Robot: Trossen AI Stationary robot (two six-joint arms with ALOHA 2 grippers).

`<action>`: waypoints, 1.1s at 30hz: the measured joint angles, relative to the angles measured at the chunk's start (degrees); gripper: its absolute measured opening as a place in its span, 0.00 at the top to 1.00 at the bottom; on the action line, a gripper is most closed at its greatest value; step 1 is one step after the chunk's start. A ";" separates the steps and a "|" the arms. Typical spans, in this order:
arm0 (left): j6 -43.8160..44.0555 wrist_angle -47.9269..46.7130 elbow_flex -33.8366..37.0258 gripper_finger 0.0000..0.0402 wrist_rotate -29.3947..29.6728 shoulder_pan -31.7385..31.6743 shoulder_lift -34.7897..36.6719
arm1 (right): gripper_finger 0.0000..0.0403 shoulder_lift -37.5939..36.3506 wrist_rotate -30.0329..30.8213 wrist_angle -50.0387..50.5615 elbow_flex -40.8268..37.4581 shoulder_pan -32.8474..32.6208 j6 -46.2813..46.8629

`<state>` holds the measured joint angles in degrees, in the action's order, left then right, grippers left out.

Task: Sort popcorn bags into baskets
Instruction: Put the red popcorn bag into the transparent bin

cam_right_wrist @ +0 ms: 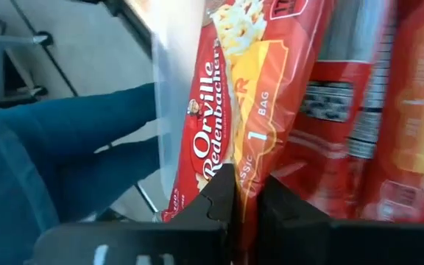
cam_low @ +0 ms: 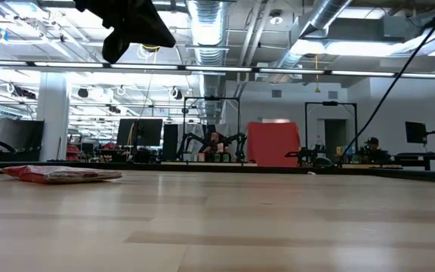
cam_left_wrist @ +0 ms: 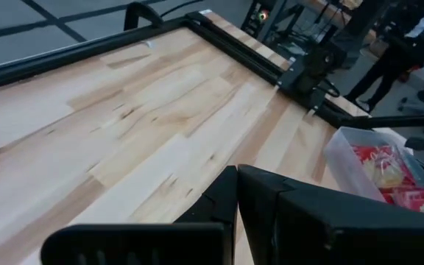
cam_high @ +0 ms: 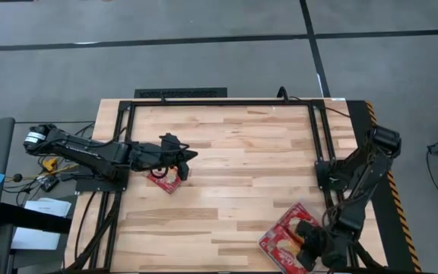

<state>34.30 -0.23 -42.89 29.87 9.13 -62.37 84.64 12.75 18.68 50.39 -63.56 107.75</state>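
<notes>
One red popcorn bag (cam_high: 166,180) lies flat on the wooden table left of the middle; it also shows in the low view (cam_low: 59,174). My left gripper (cam_high: 182,157) is shut and empty, raised above the table just beyond that bag; it also shows in the low view (cam_low: 131,26) and the left wrist view (cam_left_wrist: 238,193). The clear tray (cam_high: 298,206) sits at the near right and holds several red bags (cam_high: 282,236). My right gripper (cam_high: 306,243) is over the tray, shut on one of these bags (cam_right_wrist: 230,110). My right gripper pinches a red popcorn bag between its two fingers at the bag's edge (cam_right_wrist: 249,168). The fingers come from above, over the tray. The bag stands edge-on beside the tray's clear wall (cam_right_wrist: 169,81) and against other bags (cam_right_wrist: 359,110).
Black frame rails (cam_high: 219,101) run along the table's far, left and right sides. The tray also shows in the left wrist view (cam_left_wrist: 344,158). A person's leg in blue trousers (cam_right_wrist: 57,162) shows beyond the table's near right edge. Bare wood lies in the table's middle (cam_high: 242,167).
</notes>
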 joint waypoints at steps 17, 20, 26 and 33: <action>-0.18 -2.35 0.00 1.00 -1.65 -0.09 0.00 | 0.53 -0.42 -8.63 -0.12 0.07 7.65 -10.77; -1.19 -4.24 0.00 1.00 -4.43 -0.09 0.00 | 0.48 -2.18 -9.64 1.99 0.04 7.30 -10.68; -0.54 -10.05 0.00 1.00 -10.77 -0.09 0.00 | 0.47 -7.95 -9.13 10.13 0.13 7.44 -9.44; 1.78 -15.17 0.00 1.00 -13.43 0.51 0.00 | 0.58 -10.38 -7.18 9.19 0.15 7.46 -11.85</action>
<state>36.09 -15.40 -42.89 16.44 9.64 -62.37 74.26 5.56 27.88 50.54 -56.10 95.89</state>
